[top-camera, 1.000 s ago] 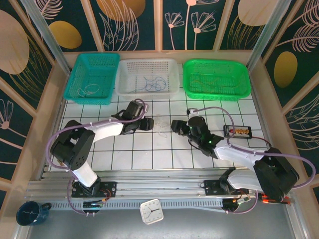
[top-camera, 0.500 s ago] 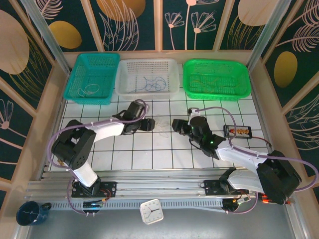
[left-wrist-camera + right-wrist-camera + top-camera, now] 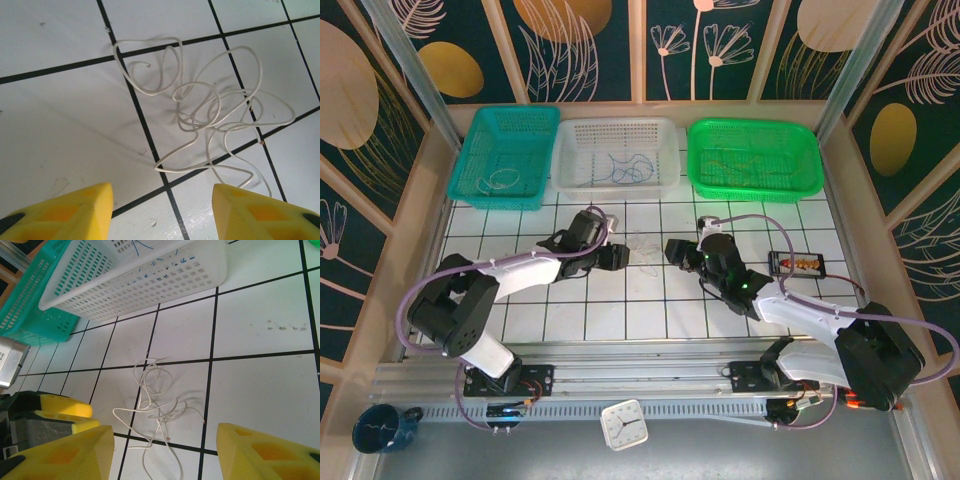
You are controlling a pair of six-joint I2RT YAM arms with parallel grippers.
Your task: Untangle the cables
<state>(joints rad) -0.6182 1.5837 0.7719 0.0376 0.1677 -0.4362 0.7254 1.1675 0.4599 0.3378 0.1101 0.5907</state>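
Cables tangled mid-bench; I see left gripper and right gripper gaping, holding nothing.

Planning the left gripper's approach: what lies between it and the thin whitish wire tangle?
Bare white tiled tabletop between left gripper and wire tangle, per left wrist view.

Two white-shelled arms with black joints, looping lilac cables, blocky yellow fingers.
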